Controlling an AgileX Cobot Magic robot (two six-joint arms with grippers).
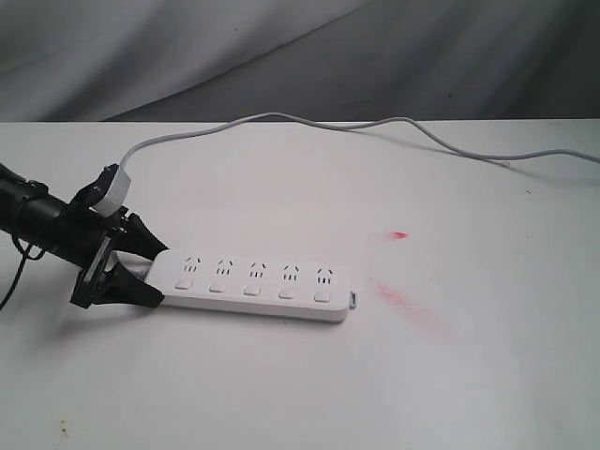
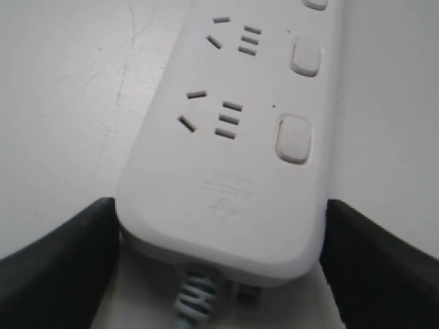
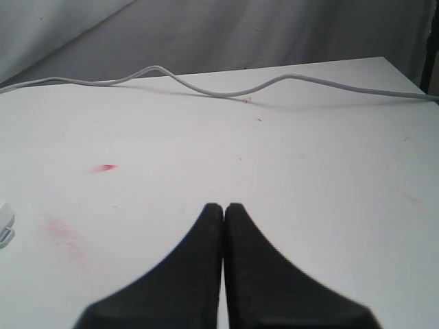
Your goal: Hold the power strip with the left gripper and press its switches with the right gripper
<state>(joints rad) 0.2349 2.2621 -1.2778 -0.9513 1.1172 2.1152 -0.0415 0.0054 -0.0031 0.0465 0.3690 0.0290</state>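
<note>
The only writing I find on the power strip (image 1: 253,286) is a few faint raised lines and a small sign pressed into the plastic near its cord end, too pale to read. The strip is a long flat bar of smooth white plastic with rounded ends, and it lies flat on the white table (image 1: 394,394). Its cord end sits between the jaws of the left gripper (image 1: 164,276), and the rest of the bar runs straight away from them. These jaws are two black pointed triangles. They stand apart, one close against each long side of the strip. Whether they press it or only touch it, I cannot tell. A small white block (image 1: 111,190) sits on top of this gripper.

The sockets (image 1: 257,269) are groups of thin dark slots in a row. The switches (image 1: 251,290) are small rounded rectangles, one beside each socket, all along the same long edge. The grey-white cord (image 1: 281,118) leaves the strip between the left jaws through a ribbed grey sleeve (image 2: 195,291) and then curves far away over the table.

The right gripper (image 3: 223,209) has its jaws clenched, tip against tip, with nothing between them. They are smooth and black, well apart from the strip. Ahead of them are red marks (image 3: 104,168) on the table, one small and bright, one long and pale. Wrinkled grey cloth (image 1: 281,47) hangs behind the table.
</note>
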